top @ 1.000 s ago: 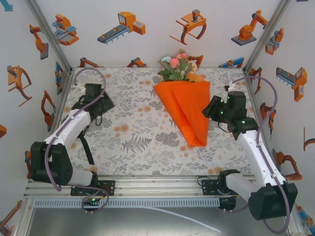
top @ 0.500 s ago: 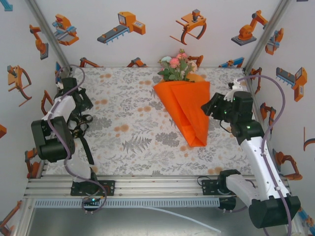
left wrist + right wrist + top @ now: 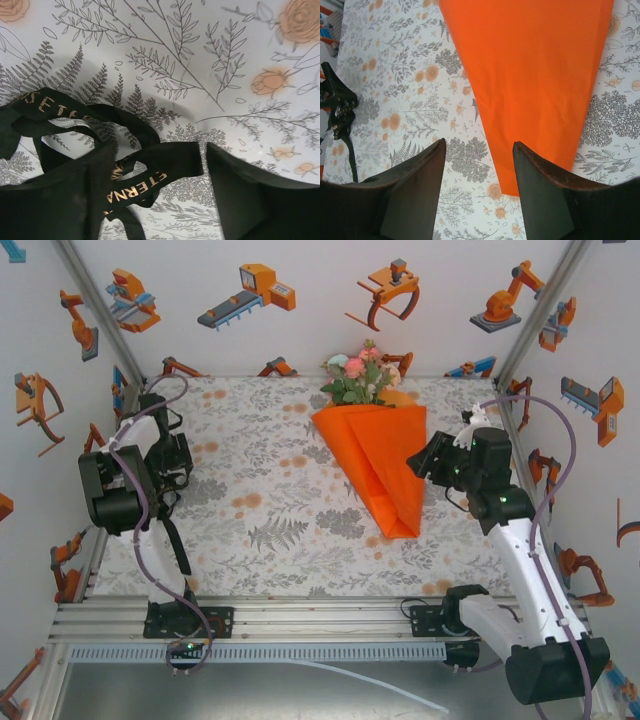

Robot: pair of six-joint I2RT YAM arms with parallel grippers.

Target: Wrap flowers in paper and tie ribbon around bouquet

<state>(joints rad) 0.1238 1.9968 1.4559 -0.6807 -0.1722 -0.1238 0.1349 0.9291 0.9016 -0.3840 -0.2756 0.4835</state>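
Ribbon [image 3: 176, 545] at left edge — bouquet [image 3: 380, 465] a little right of centre; open tablecloth [image 3: 270, 500] between.

The table [image 3: 300, 585] is covered by a cloth [image 3: 270, 490] printed with grey leaves and small orange blooms. The bouquet [image 3: 375, 440] lies flat on the cloth a little right of centre. The tip of its paper [image 3: 392, 495] cone points to the near edge, and the flowers [image 3: 358, 375] reach the far edge. The ribbon [image 3: 150, 160] lies in loose loops beside the left edge, with one tail running toward the near edge.

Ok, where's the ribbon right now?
The ribbon lies bunched on the tablecloth at the table's left side, beneath the left gripper, one tail trailing toward the near edge, well apart from the bouquet.
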